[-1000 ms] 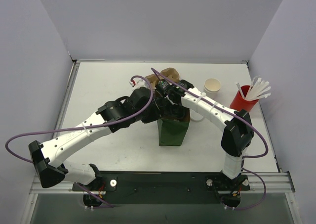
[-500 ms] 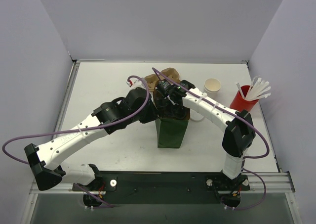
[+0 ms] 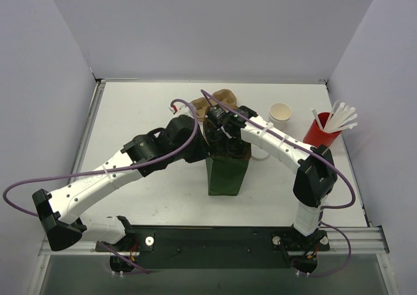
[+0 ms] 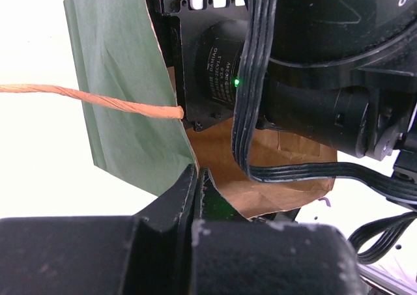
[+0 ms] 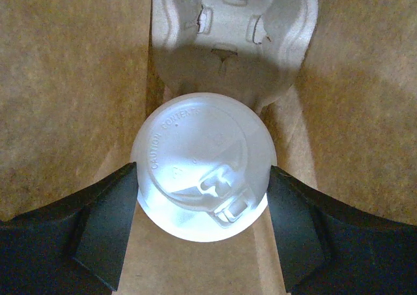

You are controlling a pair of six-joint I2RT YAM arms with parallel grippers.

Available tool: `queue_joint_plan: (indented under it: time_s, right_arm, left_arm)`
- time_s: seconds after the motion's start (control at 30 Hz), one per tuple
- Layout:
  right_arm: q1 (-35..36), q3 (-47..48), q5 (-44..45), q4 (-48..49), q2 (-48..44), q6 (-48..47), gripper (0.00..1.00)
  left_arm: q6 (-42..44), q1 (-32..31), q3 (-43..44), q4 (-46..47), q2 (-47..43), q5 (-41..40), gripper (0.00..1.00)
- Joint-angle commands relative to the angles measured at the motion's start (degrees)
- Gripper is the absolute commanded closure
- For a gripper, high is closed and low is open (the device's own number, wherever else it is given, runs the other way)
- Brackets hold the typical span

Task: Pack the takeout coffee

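One green bag point(image 3: 228, 174) stands upright, mouth open. Everything else is placed from it.

- One lidded white cup point(image 5: 202, 153), the takeout coffee, is down inside the bag between its brown inner walls.
- One pale pulp tray point(image 5: 231, 34) lies in the bag just beyond the cup.
- One brown carrier point(image 3: 220, 97) sits behind the bag, partly covered by the arms.
- One open white cup point(image 3: 281, 112) stands behind and to the right of the bag.
- One red cup point(image 3: 320, 135) stands farther right, holding a bunch of white straws point(image 3: 340, 118) too crowded to count.
- One twine handle point(image 4: 91, 99) hangs from the bag's outer face.

There are two arms.

The left arm stretches low from the near left corner, elbow bent, with its wrist at the bag's left rim. The left gripper point(image 4: 197, 178) has its jaws pressed together, pinching the edge of the bag's mouth.

The right arm rises from its base at the near right, bends at the elbow and reaches leftward. Its wrist points down into the bag's mouth. The right gripper point(image 5: 203, 197) is clamped on the lidded cup, with one finger point(image 5: 107, 226) against each side of the lid.
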Motion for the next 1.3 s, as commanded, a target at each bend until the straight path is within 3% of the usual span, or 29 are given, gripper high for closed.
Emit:
queue_joint_plan:
  time_s: [0.0,1.27]
  right_arm:
    - [0.05,-1.33,0.27,-4.24,-1.62,-0.56,0.49]
    - [1.1,-5.46,6.42,0.06,-1.09,0.14,0.49]
  left_arm:
    - [1.41,0.53,0.82,5.8,-1.0,-0.47,1.0]
    - [1.06,0.62,0.56,5.98,-0.3,1.2,1.0]
